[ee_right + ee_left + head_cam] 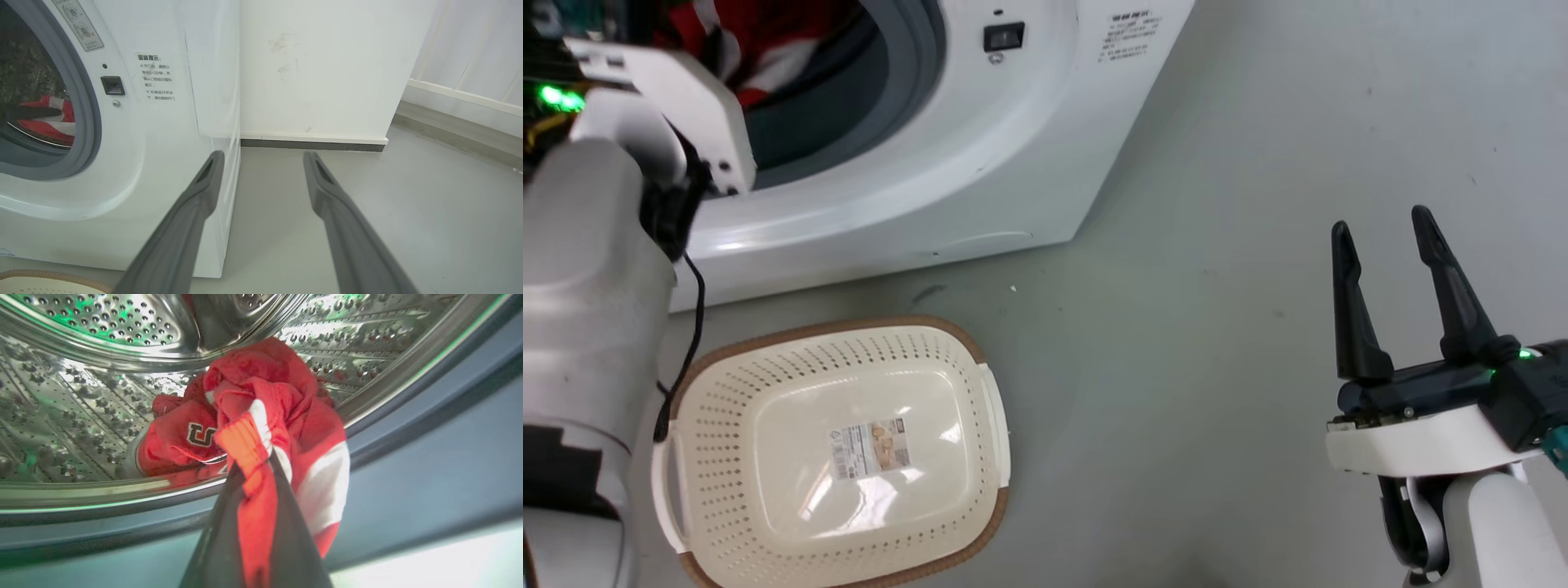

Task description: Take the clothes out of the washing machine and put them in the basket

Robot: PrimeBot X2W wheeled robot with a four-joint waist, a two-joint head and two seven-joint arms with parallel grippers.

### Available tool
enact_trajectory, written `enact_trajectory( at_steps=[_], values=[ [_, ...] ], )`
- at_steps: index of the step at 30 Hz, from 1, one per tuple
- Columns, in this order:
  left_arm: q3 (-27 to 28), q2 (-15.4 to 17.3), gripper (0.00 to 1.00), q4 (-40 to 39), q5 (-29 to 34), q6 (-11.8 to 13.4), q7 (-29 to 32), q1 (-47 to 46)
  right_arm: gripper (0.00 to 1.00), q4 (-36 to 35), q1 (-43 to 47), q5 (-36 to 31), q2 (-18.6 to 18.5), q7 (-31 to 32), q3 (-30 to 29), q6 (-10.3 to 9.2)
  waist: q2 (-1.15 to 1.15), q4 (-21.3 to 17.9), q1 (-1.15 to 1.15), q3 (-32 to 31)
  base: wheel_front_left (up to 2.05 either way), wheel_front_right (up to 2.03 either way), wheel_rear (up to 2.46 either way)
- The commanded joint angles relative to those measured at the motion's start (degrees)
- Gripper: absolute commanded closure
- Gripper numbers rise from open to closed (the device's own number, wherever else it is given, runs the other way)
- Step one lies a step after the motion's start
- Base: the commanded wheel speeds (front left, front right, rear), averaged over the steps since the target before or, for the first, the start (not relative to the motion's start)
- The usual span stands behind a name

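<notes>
Head view, left edge: pale left forearm point(588, 286) reaches into the mouth of the large white front-loading washing machine point(1013, 147), past its grey rubber door ring point(915, 49). Left wrist view: left gripper point(255, 461) has its two dark fingers pressed together on a fold of the red thin-fabric sports jerseys with white trim point(286, 388). The rest of the bundle is heaped on the lip of the perforated steel drum point(81, 416), a lettered panel lying to the left of the pinch. Pinched fold is drawn into a rough rope; its long axis runs along the fingers, from the drum out toward the door. Step judged: pulling the first garment out. Task looks early, since the oval cream perforated plastic basket with brown woven-look rim point(849, 325) holds only its paper label point(874, 447). Basket sits mouth up on the grey floor point(1217, 327), just in front of the machine, long axis roughly across the head view. Next move likely calls for drawing the arm back over the door ring, then down to the basket, watching that the second jersey does not drag along. Far right: right gripper point(1380, 222) hovers over bare floor, fingers spread, holding nothing.
</notes>
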Motion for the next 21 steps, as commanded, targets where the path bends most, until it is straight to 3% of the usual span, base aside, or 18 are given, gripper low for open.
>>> enact_trajectory(
  at_steps=[1, 12, 21],
  values=[
    [-0.52, -0.02, 1.00, -0.43, -0.77, -0.02, -1.57, 1.93, 0.00, 0.13, 1.12, -0.47, 0.07, -0.15, -0.10, -0.05, 0.00, 1.60, 0.00, -2.89, 0.00, 0.00, 0.00],
    [-4.97, -1.58, 1.00, -3.56, -4.64, -0.02, -13.07, 15.82, 0.00, 1.91, 7.08, -2.91, 0.07, -0.14, 0.10, -0.04, 0.00, 5.20, 0.00, -14.22, 0.00, 0.00, 0.00],
    [-6.51, -2.37, 1.00, -11.39, -4.15, 1.21, -16.46, 26.49, 0.00, 2.91, 12.08, -3.89, 0.07, -0.14, 0.34, -0.04, 0.00, 8.02, 0.00, -21.68, 0.00, 0.00, 0.00]
  ],
)
